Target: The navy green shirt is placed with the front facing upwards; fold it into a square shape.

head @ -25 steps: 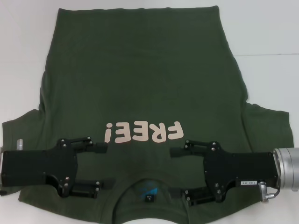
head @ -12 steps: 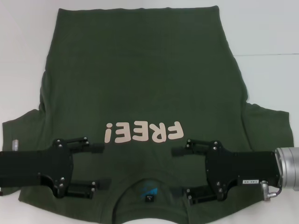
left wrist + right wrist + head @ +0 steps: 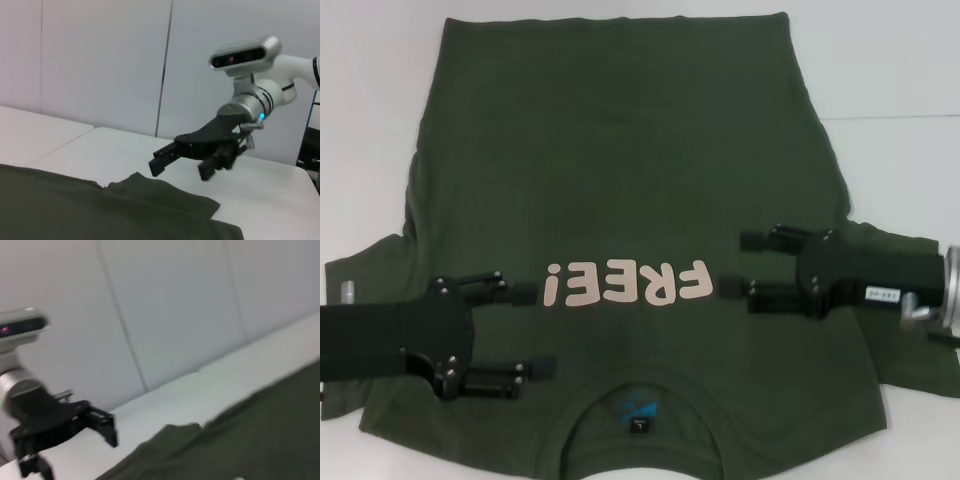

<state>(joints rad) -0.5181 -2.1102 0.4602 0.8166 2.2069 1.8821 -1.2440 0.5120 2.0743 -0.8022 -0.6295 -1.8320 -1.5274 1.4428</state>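
The left gripper (image 3: 530, 330) hovers over the near left part of the navy green shirt (image 3: 620, 170), its two black fingers spread apart and pointing toward the middle of the garment, one finger just beside the exclamation mark of the lettering (image 3: 625, 284), the other level with the collar (image 3: 638, 400); nothing is held between them. The right gripper (image 3: 740, 265) is above the opposite side, beside the "F" end of the lettering and over the chest near the right sleeve (image 3: 905, 340), fingers likewise parted and empty; the left wrist view shows it (image 3: 177, 162) raised clear of the cloth, above a sleeve. The shirt lies flat and face up on a white table (image 3: 880, 60), collar toward the robot and hem at the far edge, both short sleeves spread out sideways. The pale pink letters read upside down from the head camera. Inside the neck sits a small dark label (image 3: 638, 424) under a blue print. The fabric is a matte, dark olive knit with soft creases along the left side seam and a slightly rumpled sleeve. The table is smooth, with a seam line between panels, and plain pale wall panels (image 3: 100, 60) stand behind it.
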